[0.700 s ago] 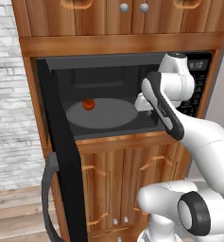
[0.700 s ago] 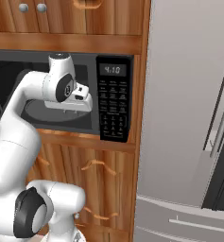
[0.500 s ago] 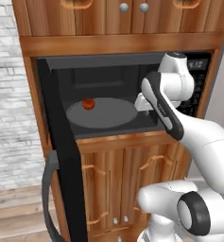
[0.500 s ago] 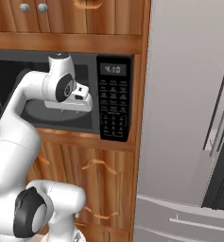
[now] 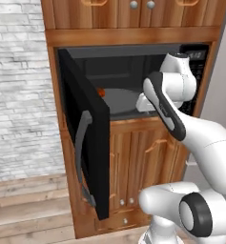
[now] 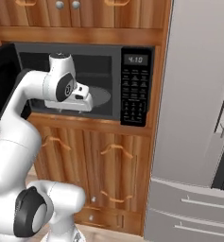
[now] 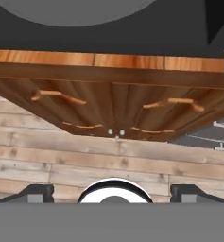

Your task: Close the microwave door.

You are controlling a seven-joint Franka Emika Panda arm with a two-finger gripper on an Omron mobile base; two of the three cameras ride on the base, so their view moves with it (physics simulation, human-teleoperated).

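My tool [image 7: 112, 193] is spread wide, gripping nothing; its tips sit cut off low, while the door [image 5: 88, 136] half hides the microwave [image 5: 133, 86].

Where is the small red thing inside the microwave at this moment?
In the left base view, the small red thing sits at the back left of the turntable plate, just past the open microwave door.

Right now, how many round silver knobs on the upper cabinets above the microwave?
2. In the left base view, one knob and a second knob sit side by side on the upper cabinet doors over the microwave. More may lie outside the frame.
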